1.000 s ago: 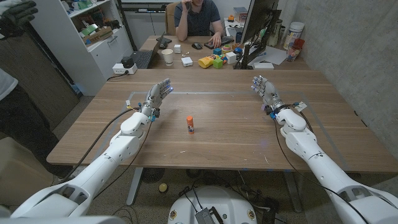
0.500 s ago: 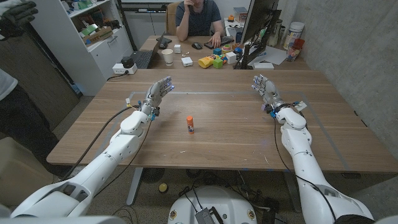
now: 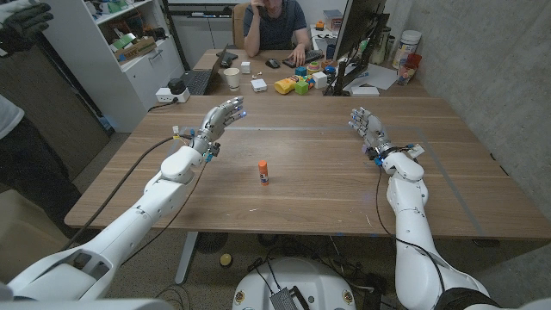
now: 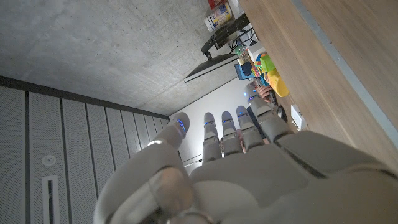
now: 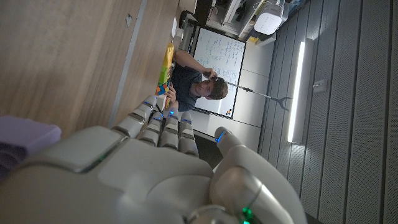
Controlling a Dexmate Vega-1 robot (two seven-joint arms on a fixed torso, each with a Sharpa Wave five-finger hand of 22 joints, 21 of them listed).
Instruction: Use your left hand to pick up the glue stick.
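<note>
A wooden table [image 3: 310, 185] seen from above, with a robot arm reaching in from each lower corner. The left hand [image 3: 219, 120] has lifted and moved a little farther from the robot than it was a second ago, and now hovers over the left part of the table with its fingers spread and slightly curled, holding nothing. This looks like the first move of the reach: the arm is off its waiting pose, but the hand has not yet turned toward its target, so the pickup has barely begun.

The glue stick [image 3: 263, 172], a small white tube with an orange cap, stands upright near the middle of the table, in the same spot as before. It is well apart from the left hand, to that hand's right and nearer the robot. Nothing lies between them.

The right hand [image 3: 367, 127] waits at the right side of the table, fingers apart and empty, its arm drawn in slightly closer to the robot than earlier.

A person sits at a cluttered desk behind the table
</note>
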